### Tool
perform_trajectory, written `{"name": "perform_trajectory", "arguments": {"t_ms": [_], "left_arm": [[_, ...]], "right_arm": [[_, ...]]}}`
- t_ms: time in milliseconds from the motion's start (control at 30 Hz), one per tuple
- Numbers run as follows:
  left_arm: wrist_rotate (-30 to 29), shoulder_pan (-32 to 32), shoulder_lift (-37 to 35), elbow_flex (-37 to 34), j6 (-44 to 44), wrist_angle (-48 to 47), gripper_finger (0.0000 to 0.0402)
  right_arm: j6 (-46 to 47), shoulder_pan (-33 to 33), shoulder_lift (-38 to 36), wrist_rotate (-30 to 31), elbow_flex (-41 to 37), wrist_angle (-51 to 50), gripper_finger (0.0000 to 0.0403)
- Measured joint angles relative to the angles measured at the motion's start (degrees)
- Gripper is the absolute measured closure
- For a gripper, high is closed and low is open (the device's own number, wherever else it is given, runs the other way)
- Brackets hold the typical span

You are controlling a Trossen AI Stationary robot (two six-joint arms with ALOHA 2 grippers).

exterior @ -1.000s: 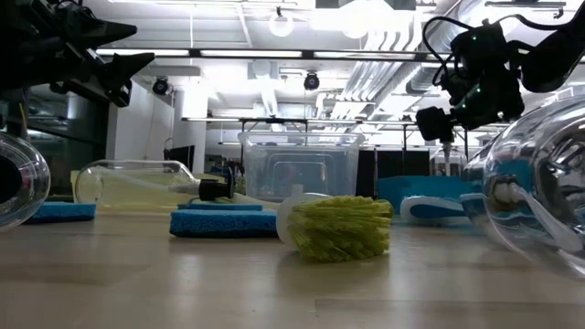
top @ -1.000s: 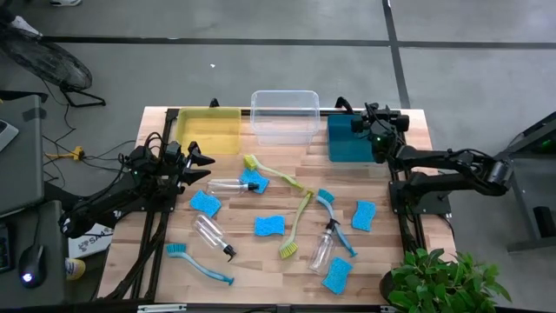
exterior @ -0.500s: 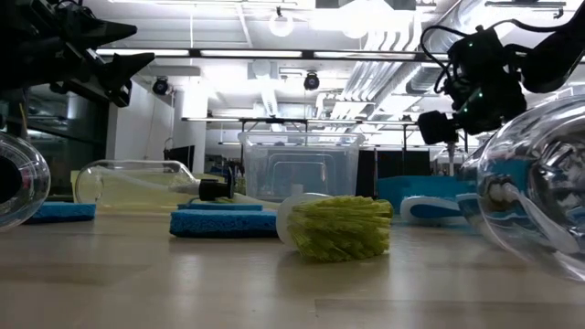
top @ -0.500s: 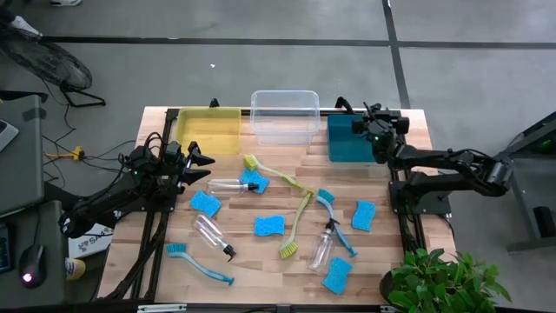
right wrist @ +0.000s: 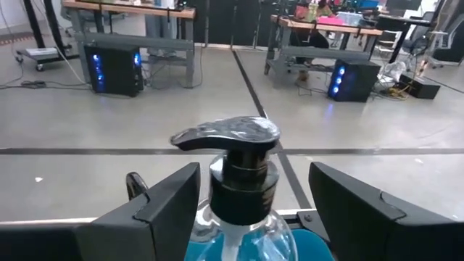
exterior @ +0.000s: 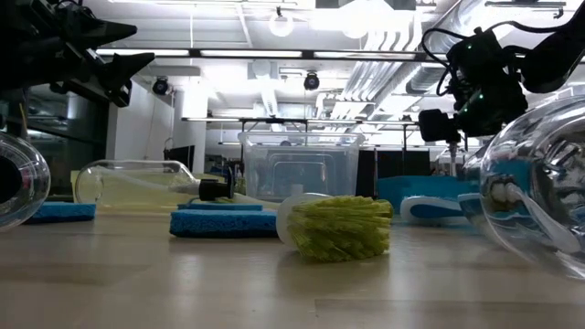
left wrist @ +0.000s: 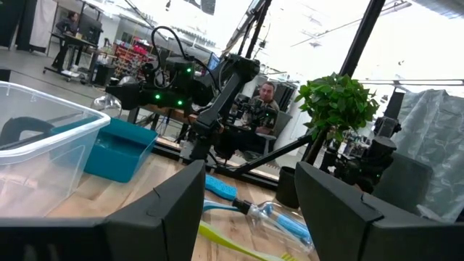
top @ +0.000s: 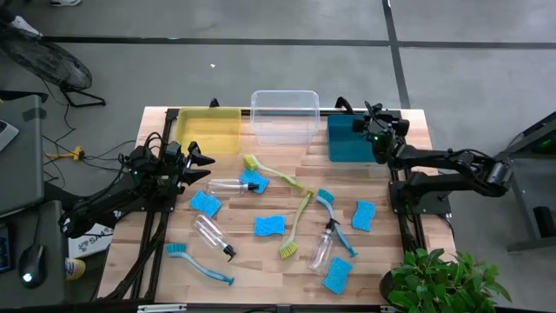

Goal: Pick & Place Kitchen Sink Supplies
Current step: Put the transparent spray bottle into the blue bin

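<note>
Over the teal bin [top: 344,143] at the far right, my right gripper [top: 375,130] is part open around a clear bottle [right wrist: 243,217] that has a black pump head [right wrist: 230,138]. My left gripper [top: 201,165] hangs open above the table's left side, touching nothing. Lying flat on the wood are several bright-blue sponges [top: 269,226], two yellow-green brushes [top: 295,228], two blue brushes [top: 200,263] and three clear spray bottles [top: 211,235]. My right gripper is open around the clear bottle, just below the black neck [right wrist: 239,190], with one finger on either side. The bottle stands upright in the teal bin, pump head up.
A yellow bin [top: 208,130] and a clear bin [top: 284,116] stand in a row with the teal one along the far edge. A potted plant [top: 439,278] sits off the table's near right corner. People sit at desks in the room behind.
My right gripper, still open around the bottle, has moved down a little above the teal bin.
</note>
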Motion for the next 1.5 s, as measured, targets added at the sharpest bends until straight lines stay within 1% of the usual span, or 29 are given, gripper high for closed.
{"name": "perform_trajectory", "arguments": {"t_ms": [300, 467, 533, 633, 900, 1100, 1167, 1233, 1367, 1500], "left_arm": [[0.00, 0.02, -0.02, 0.01, 0.01, -0.01, 0.0192], [0.00, 0.00, 0.00, 0.02, 0.01, -0.01, 0.0192], [0.00, 0.01, -0.01, 0.02, 0.01, 0.01, 0.0192], [0.00, 0.02, 0.00, 0.02, 0.01, 0.00, 0.0192], [0.00, 0.02, -0.01, 0.02, 0.00, -0.01, 0.0192], [0.00, 0.00, 0.00, 0.02, 0.01, 0.01, 0.0192], [0.00, 0.01, -0.02, 0.02, 0.01, -0.01, 0.0192], [0.00, 0.02, 0.00, 0.02, 0.01, 0.01, 0.0192], [0.00, 0.01, -0.01, 0.02, 0.00, -0.01, 0.0192], [0.00, 0.00, -0.02, 0.02, 0.01, 0.00, 0.0192]], "right_arm": [[0.09, 0.09, 0.00, 0.89, -0.04, -0.26, 0.0150], [-0.02, 2.28, -0.22, 3.01, -0.07, -0.73, 0.0150], [-0.02, 3.54, -0.71, 3.63, -0.09, -1.09, 0.0150], [-0.02, 5.79, -2.07, 6.34, -0.09, -2.84, 0.0150], [-0.02, 12.58, -7.95, 11.73, -0.09, -6.44, 0.0150], [0.17, 19.77, -11.55, 11.66, -0.09, -7.69, 0.0150], [0.03, 22.46, -12.58, 10.39, -0.09, -7.72, 0.0150], [-1.85, 24.95, -13.64, 7.59, -0.09, -7.69, 0.0150], [-5.99, 29.01, -15.26, -1.50, -0.09, -7.66, 0.0150], [-3.77, 31.69, -16.09, -9.86, -0.09, -7.66, 0.0150]]}}
